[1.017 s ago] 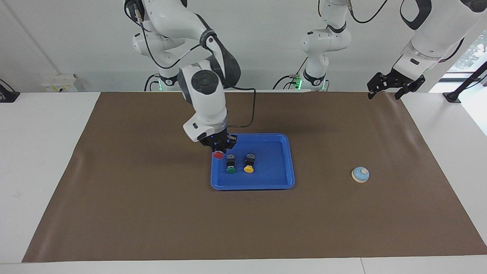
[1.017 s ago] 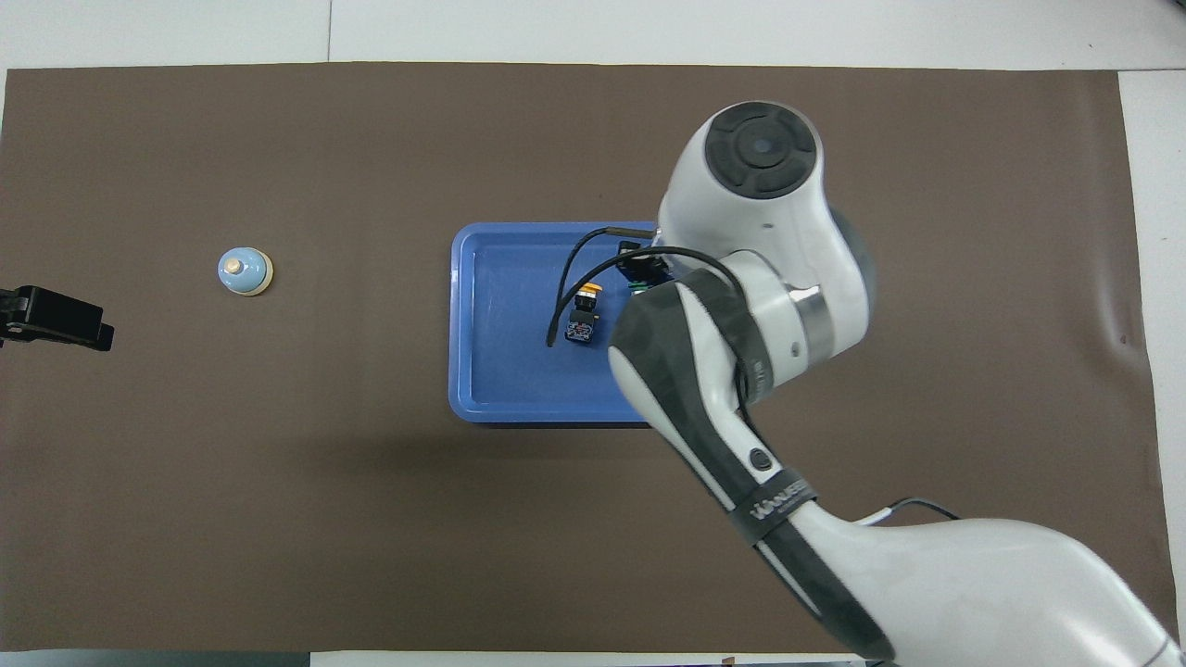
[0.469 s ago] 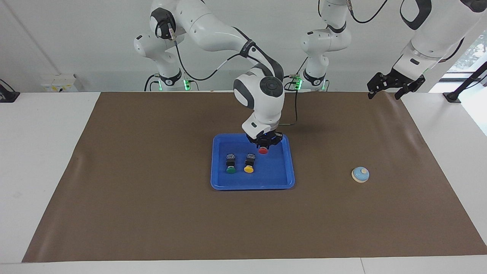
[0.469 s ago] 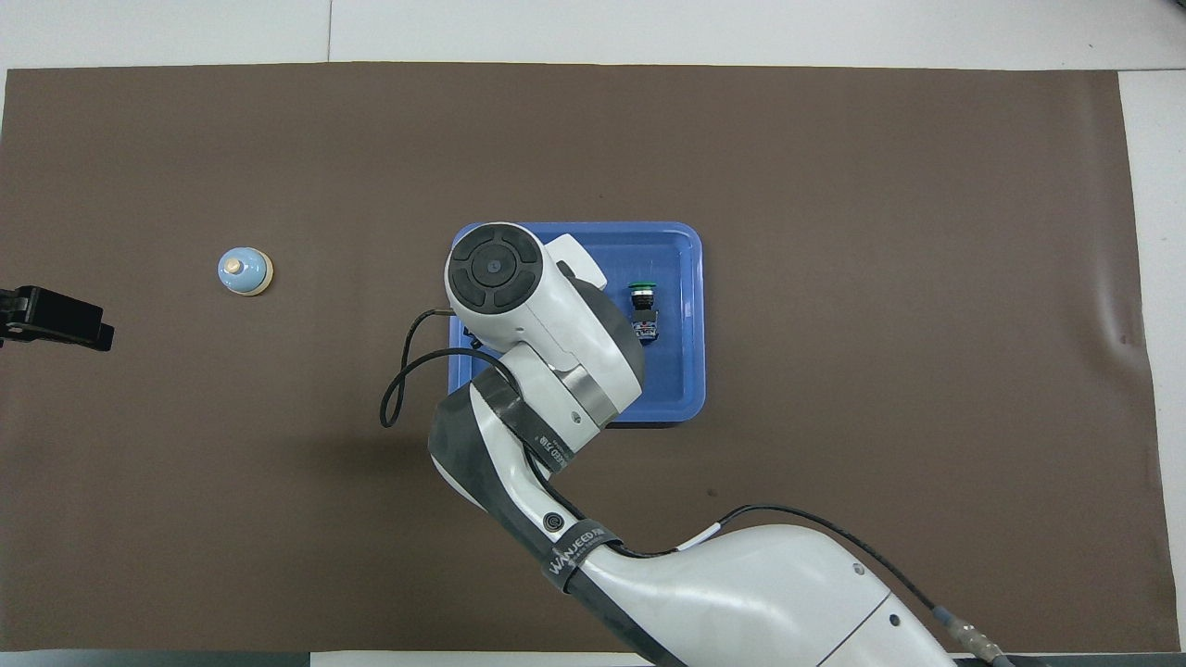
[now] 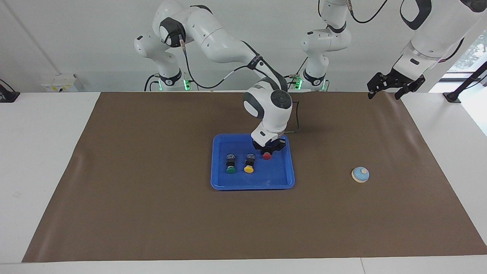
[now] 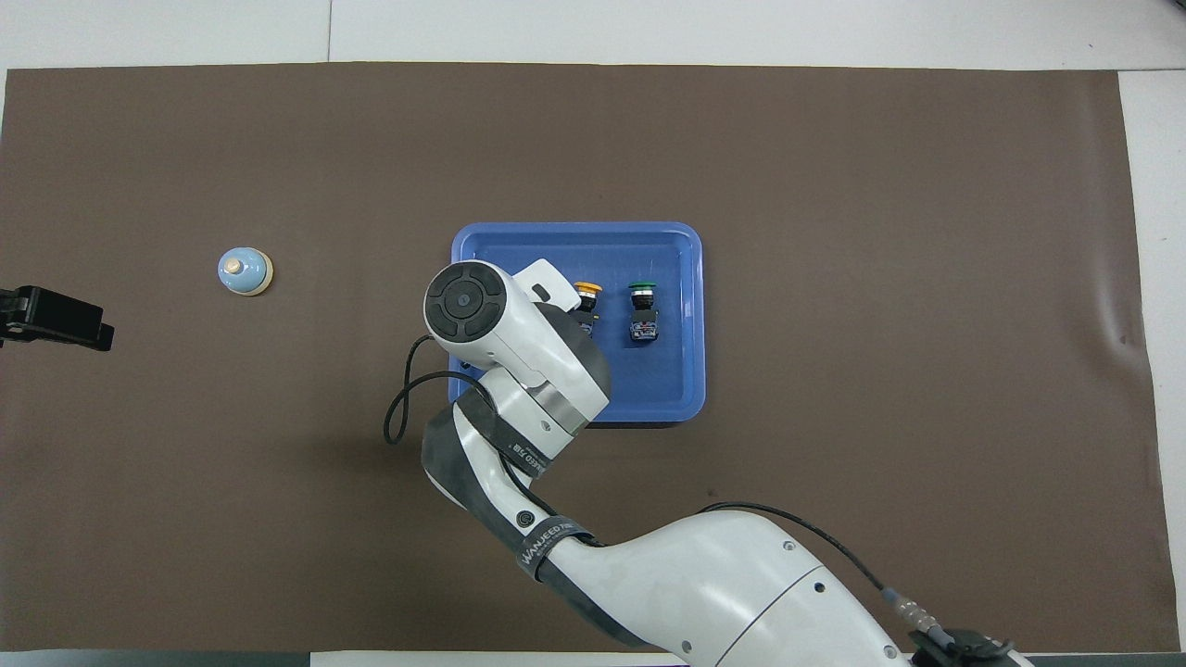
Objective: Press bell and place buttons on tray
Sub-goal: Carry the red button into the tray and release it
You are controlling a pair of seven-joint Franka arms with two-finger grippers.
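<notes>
The tray [image 5: 252,182] looks like smooth, slightly glossy blue plastic. It sits on a matt brown sheet [image 5: 152,213] with faint creases, laid over a smooth white table [image 5: 42,160]. In the tray, the buttons [image 5: 239,163] have dull black bodies and shiny plastic caps. Beside the tray, toward the left arm's end, the bell [image 5: 360,174] has a glossy light-blue dome. Over the tray, the right arm [image 6: 519,371] has glossy white shells with matt black joints.
</notes>
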